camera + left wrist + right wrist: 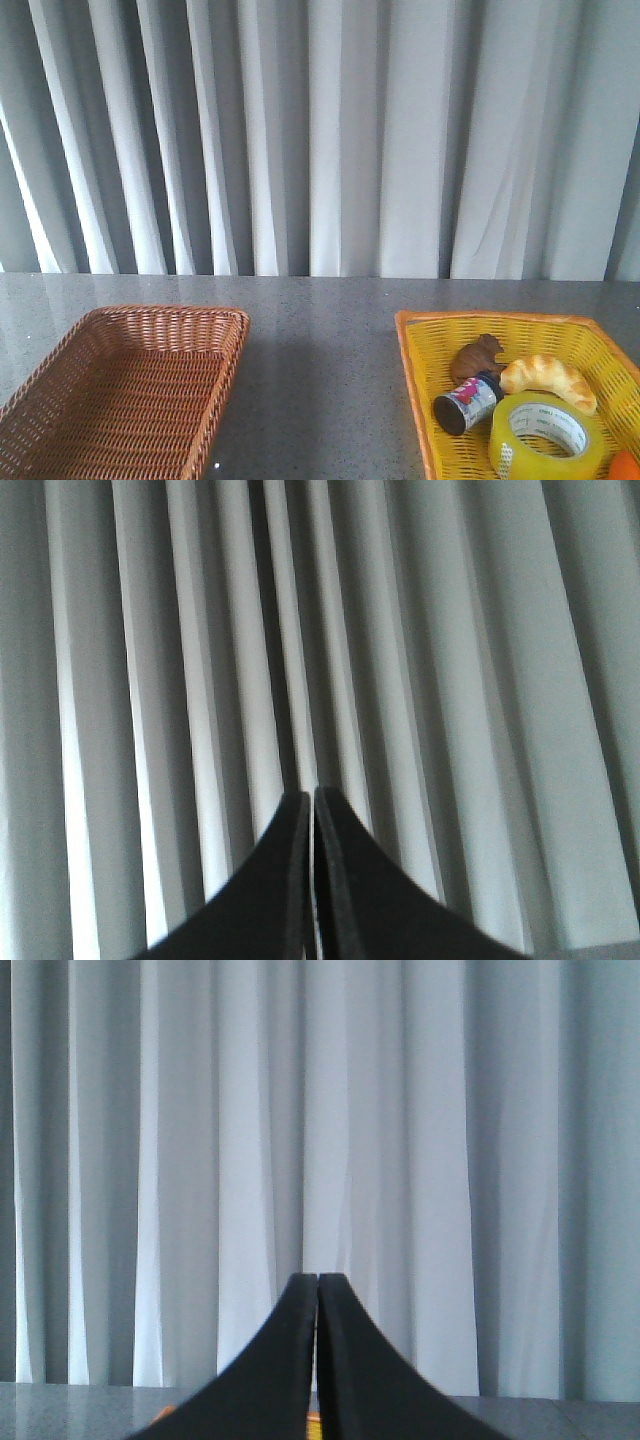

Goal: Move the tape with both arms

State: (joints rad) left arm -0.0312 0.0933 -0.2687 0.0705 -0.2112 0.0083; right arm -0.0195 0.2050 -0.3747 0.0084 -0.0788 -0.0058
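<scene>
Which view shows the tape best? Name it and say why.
The front view: the tape lies in the yellow basket, seen nearly whole. Both wrist views face the curtain past a shut claw and show no tape.

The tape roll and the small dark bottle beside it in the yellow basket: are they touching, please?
Cannot tell. In the front view the tape and bottle sit very close, but no clear gap or contact shows.

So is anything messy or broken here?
Nothing stands out. The tape lies flat in the yellow basket beside a croissant, a small can lying on its side and a brown toy. The brown basket holds nothing.
</scene>
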